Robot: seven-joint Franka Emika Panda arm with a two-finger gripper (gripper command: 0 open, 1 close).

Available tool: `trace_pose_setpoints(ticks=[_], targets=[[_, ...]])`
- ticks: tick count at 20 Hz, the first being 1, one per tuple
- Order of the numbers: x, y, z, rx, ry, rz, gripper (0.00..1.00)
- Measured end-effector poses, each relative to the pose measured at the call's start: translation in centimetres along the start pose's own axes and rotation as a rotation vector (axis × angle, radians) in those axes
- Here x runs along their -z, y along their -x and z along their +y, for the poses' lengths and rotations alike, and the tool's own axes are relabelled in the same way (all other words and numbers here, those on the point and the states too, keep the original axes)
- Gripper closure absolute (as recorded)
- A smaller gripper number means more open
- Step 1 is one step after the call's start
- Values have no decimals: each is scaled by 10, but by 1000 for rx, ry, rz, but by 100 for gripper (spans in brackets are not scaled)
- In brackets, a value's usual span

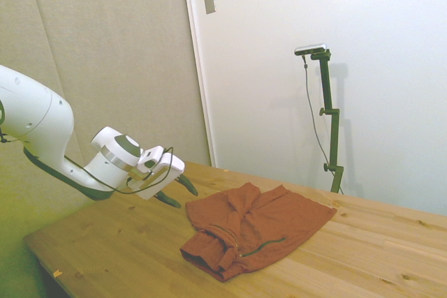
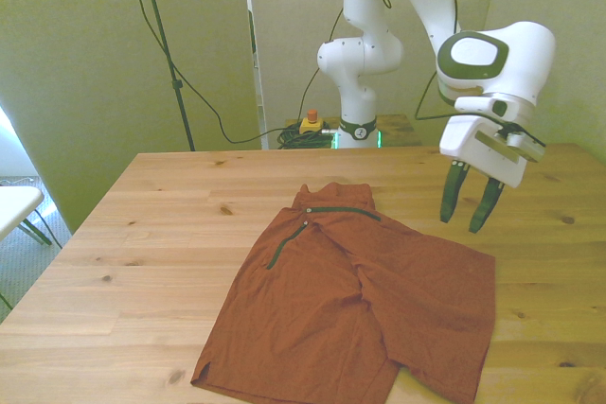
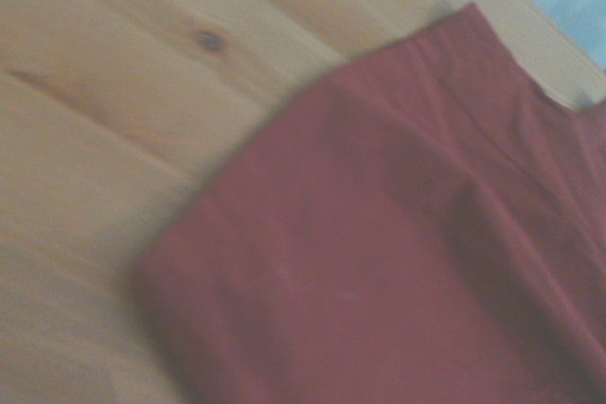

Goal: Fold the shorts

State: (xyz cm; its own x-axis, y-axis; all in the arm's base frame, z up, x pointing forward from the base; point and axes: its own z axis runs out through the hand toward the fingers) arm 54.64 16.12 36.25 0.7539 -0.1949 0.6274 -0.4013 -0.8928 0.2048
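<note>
The rust-red shorts point(image 2: 365, 305) lie spread on the wooden table point(image 2: 161, 224), legs toward the camera in the front view, waistband bunched at the far end, a dark green pocket trim line on the front view's left half. In the side view the shorts point(image 1: 262, 228) look crumpled with the waistband folded over. My gripper point(image 2: 465, 218) hangs open above the table, just off the shorts' edge on the front view's right, holding nothing. The side view shows the gripper point(image 1: 176, 192) clear of the cloth. The wrist view shows blurred red cloth point(image 3: 398, 262) over wood.
A yellow device with a red button point(image 2: 311, 122) and cables sit behind the table by the robot base. A white object point(image 2: 14, 205) stands off the table at the front view's left. Bare wood surrounds the shorts.
</note>
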Motion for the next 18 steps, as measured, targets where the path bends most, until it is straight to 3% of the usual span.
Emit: trace_pose_setpoints(ticks=[3,6,11,18], targets=[[3,11,-11,41,22,23,0],[-13,15,-8,81,41,48,0],[-28,21,-16,190,13,109,0],[-38,9,-24,190,3,125,0]])
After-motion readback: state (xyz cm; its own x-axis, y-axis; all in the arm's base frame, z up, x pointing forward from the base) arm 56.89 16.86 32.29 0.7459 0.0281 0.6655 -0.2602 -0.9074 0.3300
